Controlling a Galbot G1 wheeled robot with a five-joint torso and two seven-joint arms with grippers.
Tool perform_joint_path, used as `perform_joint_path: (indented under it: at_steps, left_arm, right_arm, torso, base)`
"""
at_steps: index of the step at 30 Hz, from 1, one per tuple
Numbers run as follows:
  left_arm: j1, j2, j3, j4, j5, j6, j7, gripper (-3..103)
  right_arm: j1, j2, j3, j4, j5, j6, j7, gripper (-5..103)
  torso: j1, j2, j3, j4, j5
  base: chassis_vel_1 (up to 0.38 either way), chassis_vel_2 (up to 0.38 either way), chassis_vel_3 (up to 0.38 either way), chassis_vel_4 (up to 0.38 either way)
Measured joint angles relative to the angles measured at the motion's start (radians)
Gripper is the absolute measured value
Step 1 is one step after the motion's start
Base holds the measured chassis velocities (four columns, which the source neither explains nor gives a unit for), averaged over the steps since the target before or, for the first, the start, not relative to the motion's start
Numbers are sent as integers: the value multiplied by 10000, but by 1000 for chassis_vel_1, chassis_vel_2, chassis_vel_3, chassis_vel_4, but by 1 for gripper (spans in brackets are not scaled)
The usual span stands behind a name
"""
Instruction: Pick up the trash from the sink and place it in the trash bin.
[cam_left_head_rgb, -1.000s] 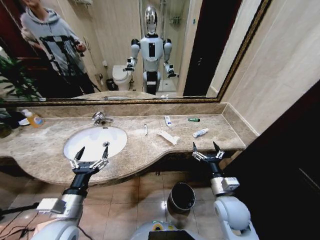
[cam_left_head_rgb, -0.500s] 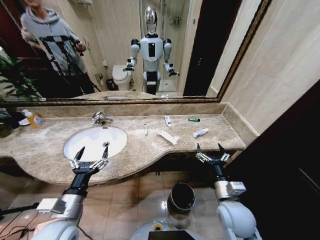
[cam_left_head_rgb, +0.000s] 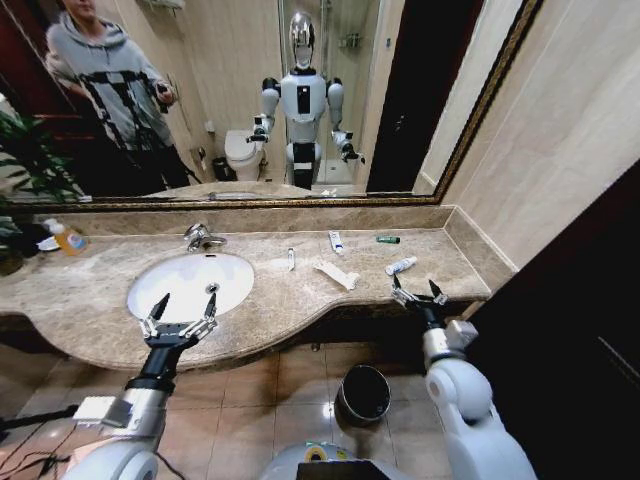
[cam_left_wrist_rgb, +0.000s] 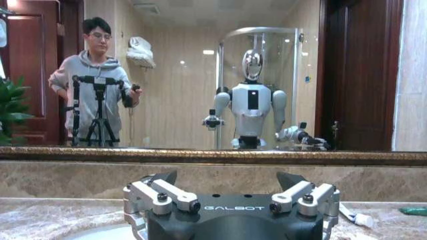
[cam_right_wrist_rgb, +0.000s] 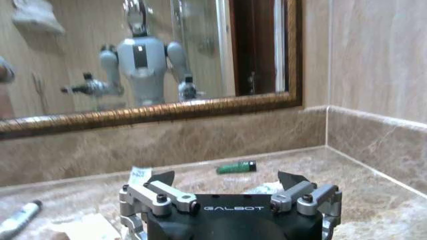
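Note:
The white oval sink (cam_left_head_rgb: 160, 285) with its chrome tap (cam_left_head_rgb: 200, 237) is set in the brown marble countertop. The trash lies on the counter to the sink's right: a thin white stick (cam_left_head_rgb: 291, 259), a flat white wrapper (cam_left_head_rgb: 337, 275), a white tube (cam_left_head_rgb: 336, 242), a green tube (cam_left_head_rgb: 388, 240) (cam_right_wrist_rgb: 236, 167) and another white tube (cam_left_head_rgb: 401, 265). My right gripper (cam_left_head_rgb: 418, 292) (cam_right_wrist_rgb: 225, 177) is open at the counter's front edge, just short of that last tube. My left gripper (cam_left_head_rgb: 180, 315) (cam_left_wrist_rgb: 227, 176) hangs open over the sink's front rim. On the floor below stands the dark trash bin (cam_left_head_rgb: 363, 393).
An orange-yellow bottle (cam_left_head_rgb: 66, 237) stands at the counter's far left beside a plant. A mirror runs along the back wall, and a tiled wall closes the counter's right end. A dark panel rises on the right, next to my right arm.
My right gripper has come down and moved forward to the counter's front edge, closer to the white tube. The left arm has not moved.

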Motion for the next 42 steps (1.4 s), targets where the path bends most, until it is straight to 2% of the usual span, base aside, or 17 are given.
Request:
perform_joint_path:
  at_steps: [2,4,7,10,13,17,26,32,42]
  left_arm:
    - [0,0,-1,0,0,0,-2,100]
    - [0,-1,0,0,-1,0,-1,100]
    - [0,-1,0,0,0,0,-1,100]
    - [0,0,0,0,0,0,0,100]
    - [0,0,0,0,0,0,0,100]
    - [0,0,-1,0,0,0,-1,100]
    - [0,0,0,0,0,0,-1,100]
    - [-1,0,0,0,0,0,0,100]
    - [0,0,0,0,0,0,-1,100]
  right_arm:
    - [191,-31,-111,-163,-22,-59,181,100]
    - [842,-112,-468,-720,-109,-167,789,100]
    - [1285,-131,-718,-1140,-209,-198,1023,100]
    - [1817,-83,-1083,-1823,-580,135,1391,100]
    - [2469,258,-1495,-2716,-918,483,2146,100]
    - [2996,717,-2019,-3398,-885,549,2640,100]
    - [3852,1462,-2208,-4879,-1497,1072,2710,100]
    - [4831,1760,-1610,-6156,-2304,1584,2979,100]
    - [5387,1922,-892,-7185,-2412,1984,3188,100]
  torso:
    - [0,0,0,0,0]
    - [1,0,0,1,-1]
    - [0,0,1,0,0]
    - [0,0,0,0,-1]
    - [1,0,0,0,0]
    - [0,0,0,1,-1]
    - [0,0,0,1,-2]
    - [0,0,0,0,-3]
    - [0,0,0,1,-1]
  base:
    - [0,0,0,0]
    - [0,0,0,0]
    - [0,0,0,0]
    - [0,0,0,0]
    - [0,0,0,0]
    - [0,0,0,0]
    - [0,0,0,0]
    - [0,0,0,0]
    - [0,0,0,0]
